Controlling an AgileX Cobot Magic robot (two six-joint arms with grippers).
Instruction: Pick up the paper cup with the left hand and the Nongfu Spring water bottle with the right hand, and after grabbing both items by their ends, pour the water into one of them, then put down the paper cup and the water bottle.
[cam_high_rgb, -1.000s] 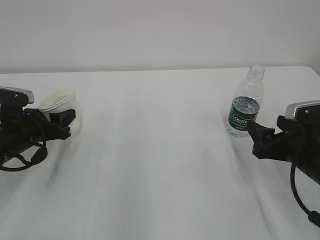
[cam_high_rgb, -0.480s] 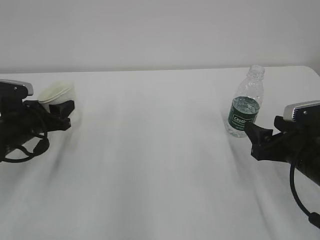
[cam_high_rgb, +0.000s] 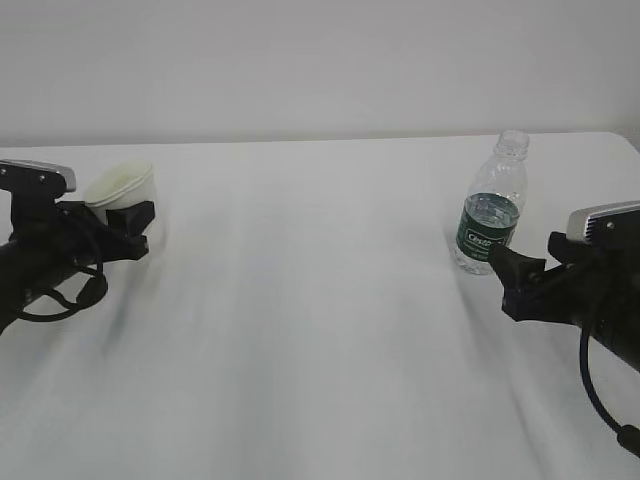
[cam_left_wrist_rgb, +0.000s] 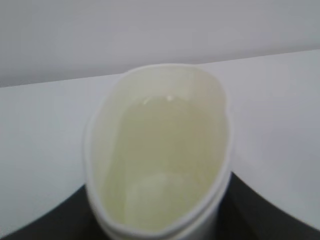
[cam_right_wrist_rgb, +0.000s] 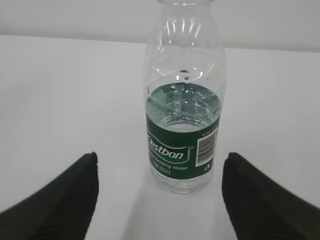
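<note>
The first pick-up looks done. The left tool (cam_high_rgb: 128, 228) is clamped on the paper cup (cam_high_rgb: 122, 188); in the left wrist view the cup's rim (cam_left_wrist_rgb: 159, 150) is squeezed into an oval between the dark jaws, and the cup appears raised off the table (cam_high_rgb: 320, 300) and tipped slightly. Its cream inside holds water, so I judge the pour has been done.

The second pick-up is done, and the bottle has been set back down. The right tool (cam_high_rgb: 510, 262) stands wide, with nothing in it. The Nongfu Spring water bottle (cam_right_wrist_rgb: 184, 100) stands upright on the table just ahead of that tool, centred between its two fingers (cam_right_wrist_rgb: 60, 200) but clear of both, with water up to about the top of its green label.

Left to do: set the cup down and let go of it.
</note>
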